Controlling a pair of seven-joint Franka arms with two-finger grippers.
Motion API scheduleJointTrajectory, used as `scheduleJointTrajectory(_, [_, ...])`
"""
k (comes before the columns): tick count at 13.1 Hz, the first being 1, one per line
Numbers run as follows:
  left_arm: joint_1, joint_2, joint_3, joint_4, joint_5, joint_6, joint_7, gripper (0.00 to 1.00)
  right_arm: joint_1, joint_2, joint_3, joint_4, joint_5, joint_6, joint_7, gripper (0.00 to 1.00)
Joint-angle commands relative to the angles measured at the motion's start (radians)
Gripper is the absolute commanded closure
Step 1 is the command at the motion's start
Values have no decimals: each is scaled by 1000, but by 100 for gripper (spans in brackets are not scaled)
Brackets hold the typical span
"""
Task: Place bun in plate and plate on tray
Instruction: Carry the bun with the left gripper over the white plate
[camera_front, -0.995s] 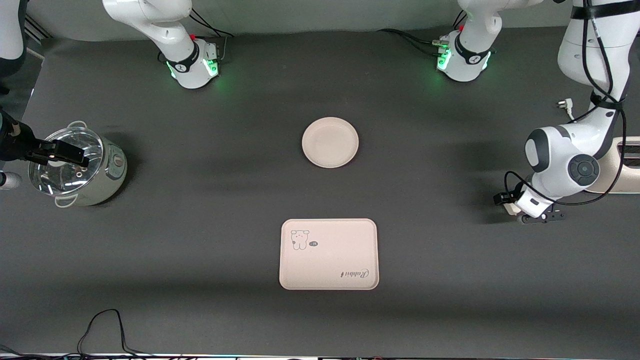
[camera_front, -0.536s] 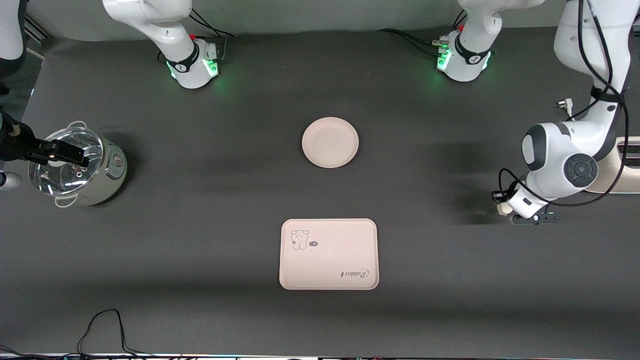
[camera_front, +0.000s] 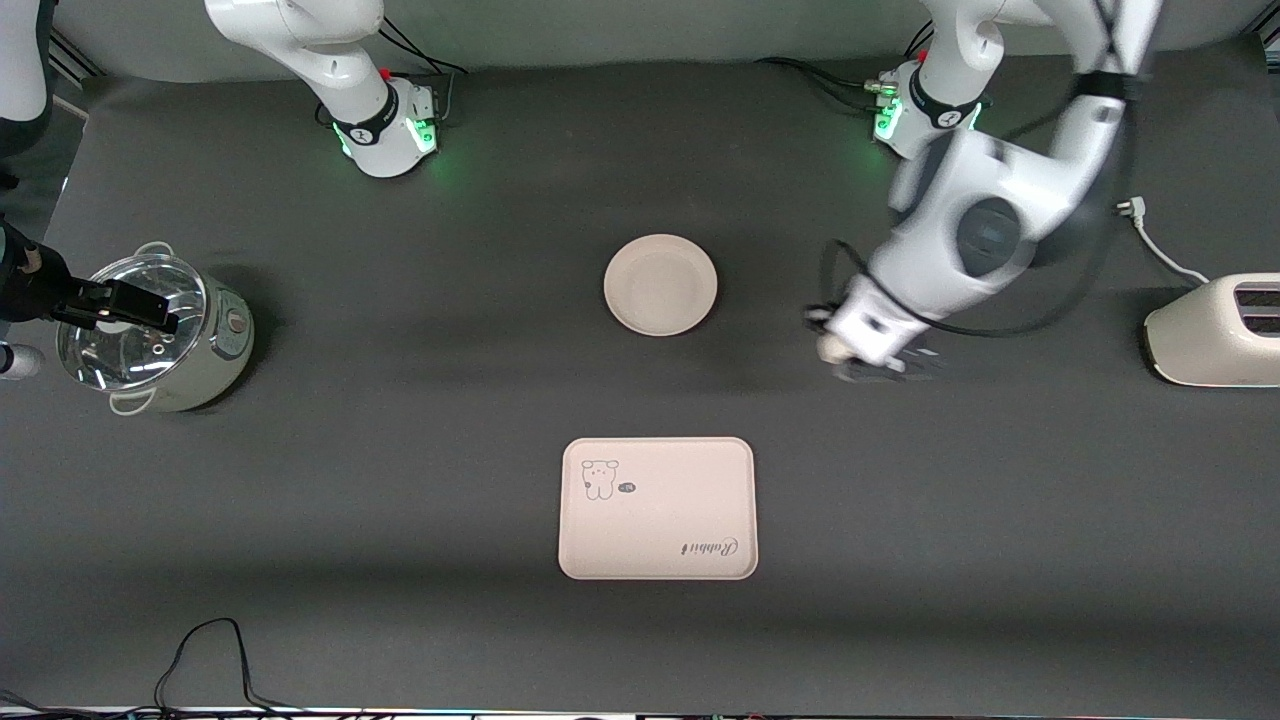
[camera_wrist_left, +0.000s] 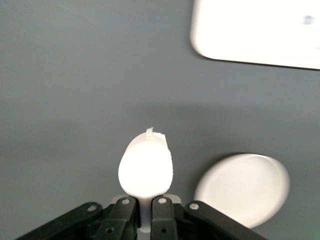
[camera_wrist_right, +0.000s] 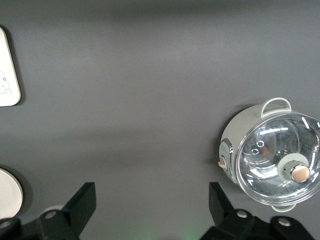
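Clamping the smooth egg-shaped bun (camera_wrist_left: 145, 169), the left pincer (camera_front: 845, 358) hangs beside the round plate (camera_front: 660, 284).

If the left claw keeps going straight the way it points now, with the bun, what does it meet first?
Probably bare table. The left claw, shut on the bun, points at open mat between the plate and the tray; neither lies in line, though depth is hard to judge.

The front view looks steeply down from high across the counter (camera_front: 400, 400), robot bases along the top of the frame. Each wrist view looks down past its own jaws, closer in. All three share the plate (camera_front: 660, 284) and tray (camera_front: 657, 508).
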Motion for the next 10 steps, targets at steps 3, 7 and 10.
scheduleJointTrajectory(3, [-347, 220, -2, 120, 199, 156, -469, 100, -4, -18, 1, -23, 1, -2, -17, 0])
scheduleJointTrajectory(7, [-433, 371, -2, 105, 385, 230, -636, 100, -4, -17, 1, -24, 1, 0, -17, 0])
scheduleJointTrajectory(10, [-453, 407, 0, 104, 460, 253, -703, 0, -4, -17, 1, -27, 1, 2, -17, 0])
